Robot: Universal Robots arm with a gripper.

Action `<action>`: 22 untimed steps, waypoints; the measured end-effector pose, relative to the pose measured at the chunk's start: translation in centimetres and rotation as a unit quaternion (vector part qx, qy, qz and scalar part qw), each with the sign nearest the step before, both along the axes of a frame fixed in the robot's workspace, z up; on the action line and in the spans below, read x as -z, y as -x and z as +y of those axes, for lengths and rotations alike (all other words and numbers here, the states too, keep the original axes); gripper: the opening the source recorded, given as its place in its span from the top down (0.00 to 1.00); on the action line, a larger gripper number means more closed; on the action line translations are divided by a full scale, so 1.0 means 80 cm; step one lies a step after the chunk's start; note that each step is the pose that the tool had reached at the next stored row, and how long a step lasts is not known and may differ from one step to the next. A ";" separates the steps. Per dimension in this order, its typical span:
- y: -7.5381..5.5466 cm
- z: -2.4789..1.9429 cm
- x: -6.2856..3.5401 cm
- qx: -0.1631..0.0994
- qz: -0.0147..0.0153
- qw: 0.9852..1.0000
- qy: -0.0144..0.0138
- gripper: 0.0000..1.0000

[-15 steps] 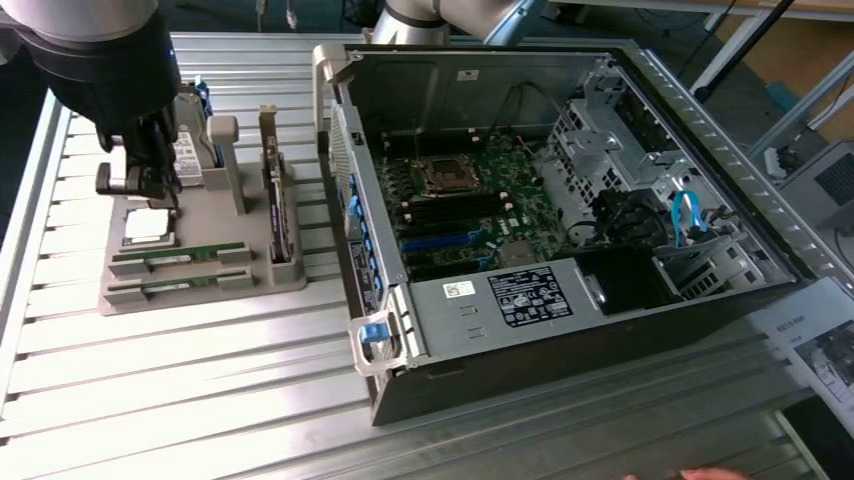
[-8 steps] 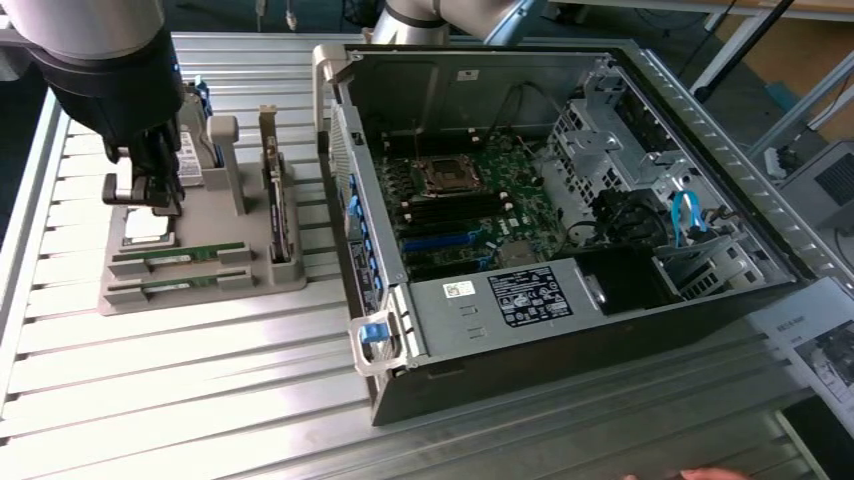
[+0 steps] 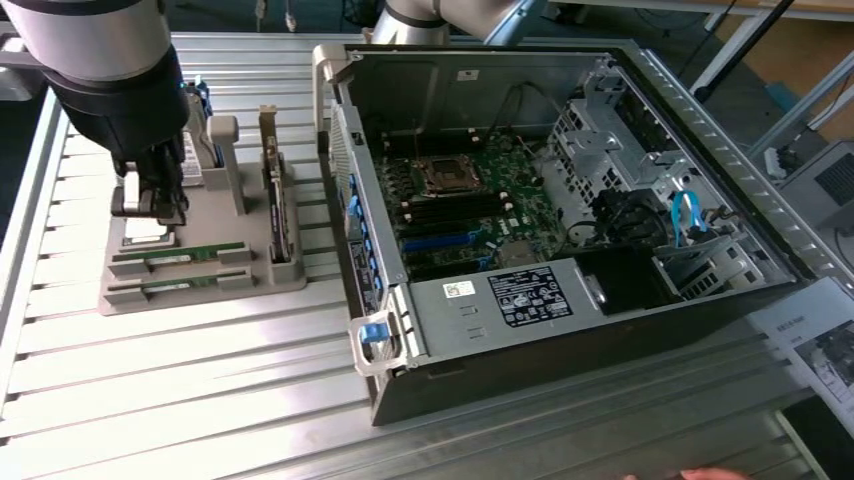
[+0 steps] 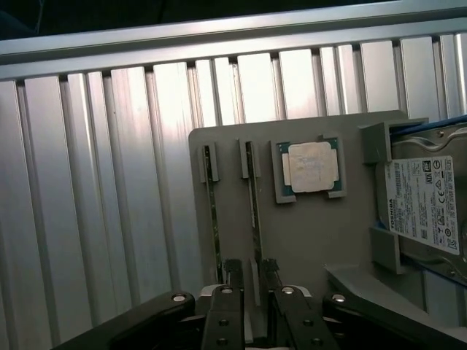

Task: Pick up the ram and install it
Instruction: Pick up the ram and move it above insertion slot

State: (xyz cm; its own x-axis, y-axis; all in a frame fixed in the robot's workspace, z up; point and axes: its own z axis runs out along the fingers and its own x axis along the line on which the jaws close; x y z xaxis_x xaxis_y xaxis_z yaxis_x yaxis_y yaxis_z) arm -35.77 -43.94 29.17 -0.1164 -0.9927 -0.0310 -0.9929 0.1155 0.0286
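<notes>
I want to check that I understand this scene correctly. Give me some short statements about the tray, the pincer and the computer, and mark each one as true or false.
1. The gray tray holds the ram and a second stick. True.
2. The pincer is shut on the ram. False: it is open, still above the ram, which sits in its slot in the tray.
3. The processor chip lies in the tray. True.
4. The computer case is closed. False: its side is open and the motherboard shows inside.
</notes>
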 end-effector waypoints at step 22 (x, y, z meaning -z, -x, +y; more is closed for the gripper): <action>0.000 0.0000 0.050 0.000 0.000 1.000 0.000 0.76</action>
State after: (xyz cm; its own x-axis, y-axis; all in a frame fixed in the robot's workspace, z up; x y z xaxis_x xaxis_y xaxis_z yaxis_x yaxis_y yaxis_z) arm -35.77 -43.94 25.17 -0.1164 -0.9927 -0.0309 -0.9929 0.1155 0.0287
